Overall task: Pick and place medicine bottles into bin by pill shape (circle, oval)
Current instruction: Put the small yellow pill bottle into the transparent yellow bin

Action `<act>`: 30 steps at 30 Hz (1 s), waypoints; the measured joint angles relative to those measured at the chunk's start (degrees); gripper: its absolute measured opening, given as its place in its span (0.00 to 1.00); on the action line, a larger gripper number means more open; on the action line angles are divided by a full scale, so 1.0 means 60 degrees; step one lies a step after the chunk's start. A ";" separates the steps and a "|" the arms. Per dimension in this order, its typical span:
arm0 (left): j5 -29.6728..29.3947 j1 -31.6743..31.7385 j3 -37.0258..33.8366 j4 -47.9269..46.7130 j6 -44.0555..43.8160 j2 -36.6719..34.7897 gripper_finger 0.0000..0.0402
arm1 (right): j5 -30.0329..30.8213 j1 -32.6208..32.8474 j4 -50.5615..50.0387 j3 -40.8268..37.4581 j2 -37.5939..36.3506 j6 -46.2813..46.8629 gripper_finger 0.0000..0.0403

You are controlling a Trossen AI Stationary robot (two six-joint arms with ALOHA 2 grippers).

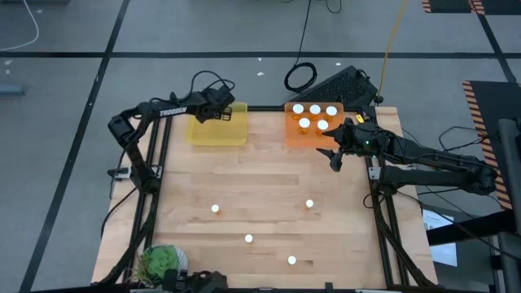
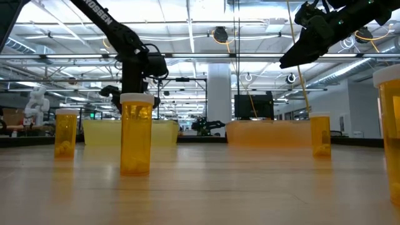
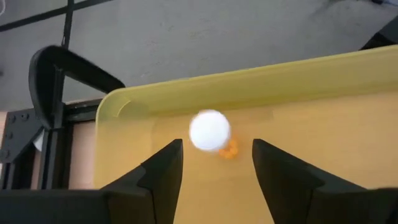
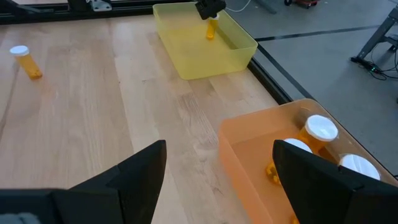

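Four bottles on table.

lab hall | ceiling trusses | strip lights | monitor

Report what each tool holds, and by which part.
Nothing is held. The left tool is open over the yellow bin; a bottle shows between its fingers, touching neither. The right tool is open and empty.
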 joint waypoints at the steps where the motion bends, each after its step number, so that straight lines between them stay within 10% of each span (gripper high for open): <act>1: 0.0041 -0.0012 0.0135 -0.0130 0.0059 0.0000 0.49 | 0.0000 0.0000 0.0000 0.0000 0.0004 0.0000 0.71; 13: 0.0345 -0.1859 0.1617 -0.2105 0.1472 -0.1426 0.49 | 0.0001 -0.0001 0.0017 0.0000 0.0004 0.0068 0.71; 30: 0.0306 -0.9196 0.0773 -0.2401 -0.0611 -0.3596 0.49 | -0.0048 0.0000 0.0265 0.0000 0.0000 0.0507 0.71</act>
